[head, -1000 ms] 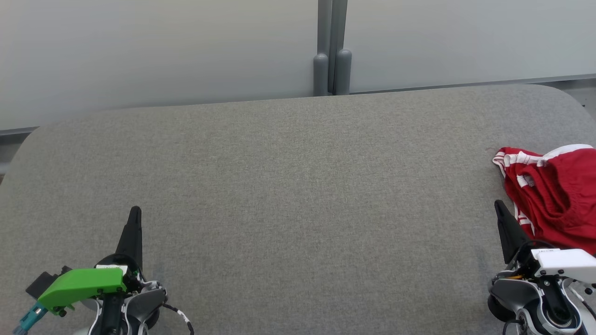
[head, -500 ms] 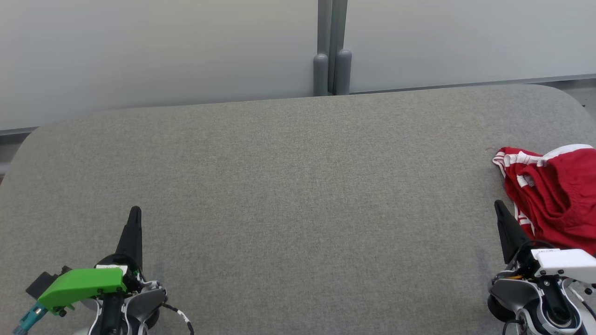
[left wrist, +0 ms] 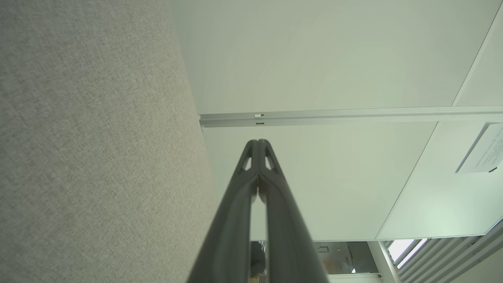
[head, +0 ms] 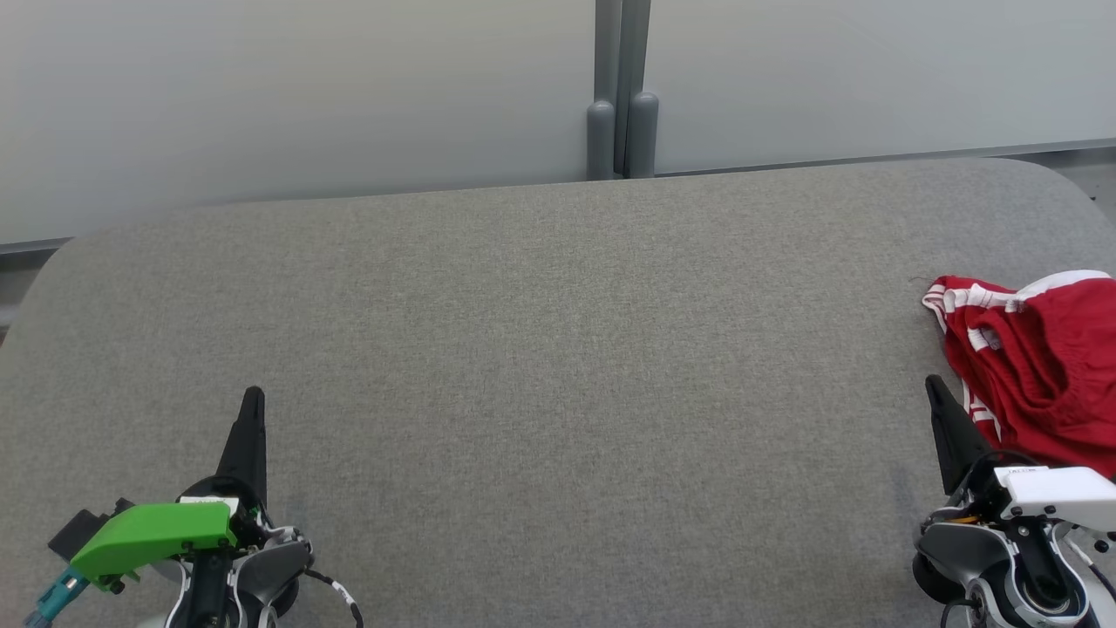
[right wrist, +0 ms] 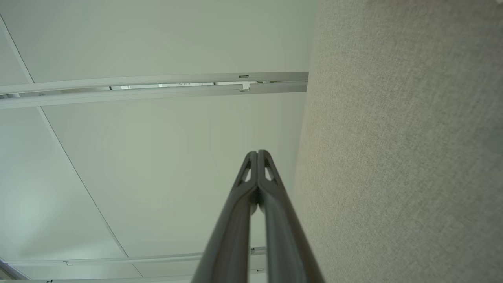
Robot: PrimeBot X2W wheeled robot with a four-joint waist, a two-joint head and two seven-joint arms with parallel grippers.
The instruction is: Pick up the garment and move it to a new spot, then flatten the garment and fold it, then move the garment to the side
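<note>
Red cloth with white stripes: the garment (head: 1042, 366) lies bunched at the far right edge of the grey felt table (head: 558, 349), part of it cut off by the frame. The right claw (head: 933, 384) sits just beside it, with the heap ahead and to its right. The left claw (head: 253, 397) is well apart, across the table, so I'd call the right arm the nearer one. Both claws are clenched on nothing. The bundle has no clear long axis. The head view gives the garment's place, while the wrist views show fingertips pressed together, table alongside, pale wall panels (left wrist: 314, 59) beyond.
</note>
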